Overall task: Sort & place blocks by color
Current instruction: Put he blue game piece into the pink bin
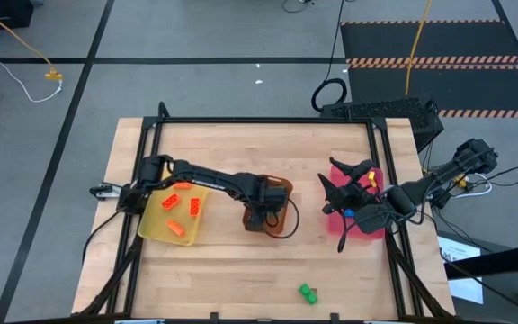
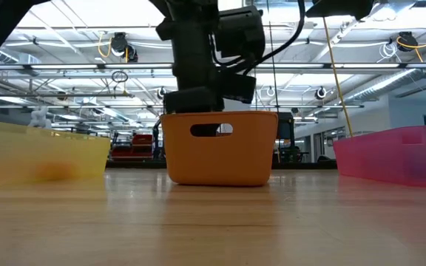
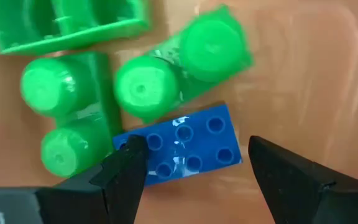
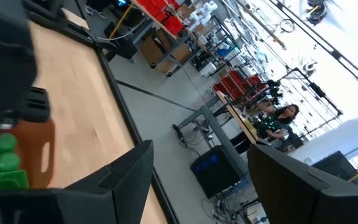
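My left gripper (image 1: 263, 214) reaches down into the orange tray (image 1: 286, 227) at the table's middle. Its open fingers stand at either end of a blue brick (image 3: 197, 134) lying studs up on the tray floor. One fingertip (image 3: 126, 165) overlaps the brick's end; whether it touches, I cannot tell. Several green bricks (image 3: 148, 87) lie beside the blue one. Orange bricks (image 1: 180, 202) lie in the yellow tray (image 1: 156, 227) on the left. My right gripper (image 4: 201, 155) hangs open and level above the pink tray (image 1: 373, 225), holding nothing. One green brick (image 1: 307, 292) rests on the table near the front edge.
The pink tray holds a blue piece (image 1: 349, 213). In the low view the orange tray (image 2: 220, 159) stands between the yellow tray (image 2: 43, 159) and the pink tray (image 2: 398, 151). Bare wood lies in front of the trays, and a black frame (image 1: 268, 120) rims the table.
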You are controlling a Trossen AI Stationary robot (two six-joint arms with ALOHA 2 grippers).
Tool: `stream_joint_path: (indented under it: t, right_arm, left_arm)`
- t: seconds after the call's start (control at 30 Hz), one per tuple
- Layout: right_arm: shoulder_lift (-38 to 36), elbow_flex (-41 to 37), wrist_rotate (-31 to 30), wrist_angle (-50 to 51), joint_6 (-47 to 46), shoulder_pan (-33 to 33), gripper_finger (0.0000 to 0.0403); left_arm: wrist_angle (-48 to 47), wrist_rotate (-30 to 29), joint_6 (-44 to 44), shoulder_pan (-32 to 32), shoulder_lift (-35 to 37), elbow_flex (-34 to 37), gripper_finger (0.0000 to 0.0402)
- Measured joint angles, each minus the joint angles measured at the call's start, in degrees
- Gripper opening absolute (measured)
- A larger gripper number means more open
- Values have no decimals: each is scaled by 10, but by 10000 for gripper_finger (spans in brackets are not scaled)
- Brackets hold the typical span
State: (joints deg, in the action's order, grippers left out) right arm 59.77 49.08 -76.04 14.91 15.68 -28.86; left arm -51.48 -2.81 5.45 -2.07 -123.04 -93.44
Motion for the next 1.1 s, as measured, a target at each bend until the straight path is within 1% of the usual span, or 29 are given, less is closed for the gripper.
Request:
stream_joint_path:
  t: [0.1,0.17,0.23,0.3,0.47,0.53,0.6,0.73,1.0,1.1]
  right_arm:
    - [0,0,23,0,0,0,247]
    - [0,0,30,-1,0,0,247]
    - [0,0,31,-1,0,0,247]
    - [0,0,31,-1,0,0,247]
    - [0,0,30,1,0,0,247]
    - [0,0,30,2,1,0,247]
    - [0,0,30,2,1,0,247]
    - [0,0,29,4,2,0,247]
    - [0,0,29,4,2,0,247]
    - [0,0,29,4,2,0,247]
  left_arm:
    - [-7,0,-40,4,-2,-20,276]
    - [-10,0,-32,5,-2,-33,276]
    - [-4,-2,22,3,-2,-43,276]
    - [-5,-19,86,-4,-2,-44,276]
    - [-26,-113,257,-24,-1,-41,276]
    - [-25,-127,309,-26,-1,-36,276]
    - [-28,-127,342,-27,-1,-35,276]
    - [-24,-123,376,-26,0,-35,276]
    - [-25,-92,396,-17,0,-35,276]
    - [-18,-82,409,-17,2,-22,276]
